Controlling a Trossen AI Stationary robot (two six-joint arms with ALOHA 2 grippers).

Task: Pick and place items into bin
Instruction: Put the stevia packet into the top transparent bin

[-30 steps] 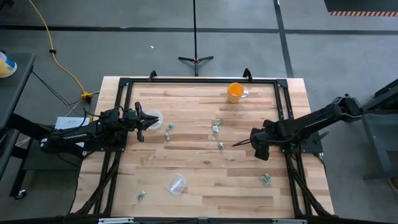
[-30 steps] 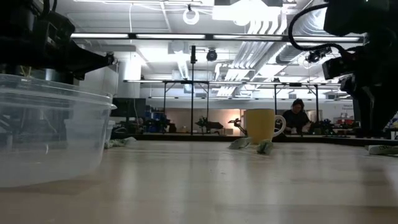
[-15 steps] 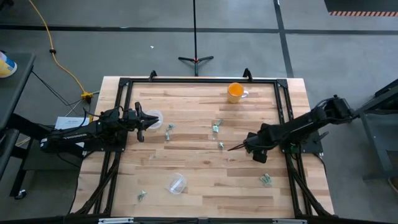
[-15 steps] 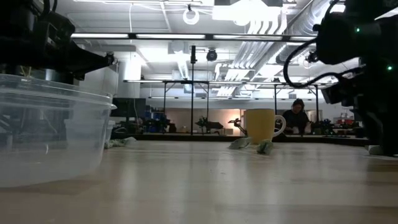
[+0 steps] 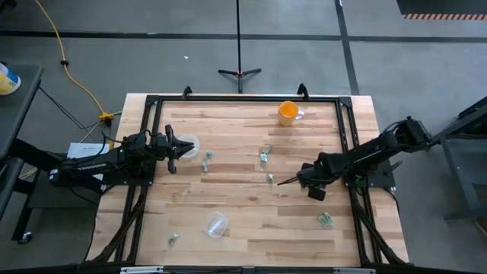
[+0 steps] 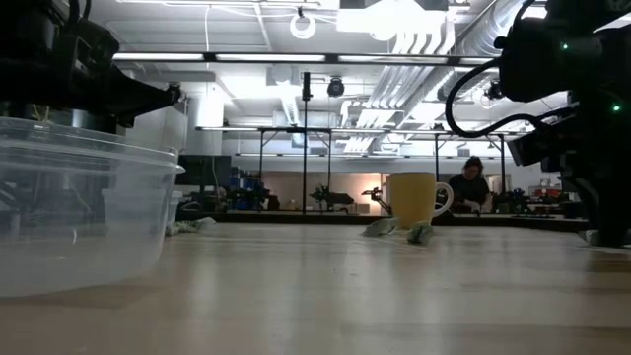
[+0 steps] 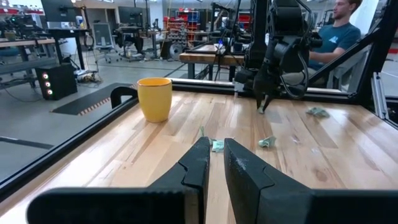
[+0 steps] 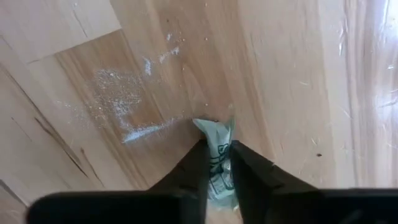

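Right gripper (image 8: pixel 217 163) has dropped onto mid-table, fingers pinching a tiny crinkled silvery grey-green packet (image 8: pixel 217 146) at its edge; looks light, soft, slippery, so grip mid-body; left gripper (image 7: pixel 214 163) parked, nearly closed.

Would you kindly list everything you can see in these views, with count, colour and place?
grey-green pieces: at least five, silvery, scattered over the table; one lies between the right gripper's fingers.
orange mug: one, far edge of the table, right of centre.
clear containers: two, one near the front edge, one by the left gripper.
table: one, light wood, black frame.
people: two, one in a teal shirt, one in dark clothes, beyond the table.
left gripper: dark, left side, waiting.
right gripper: dark, down at table centre-right.
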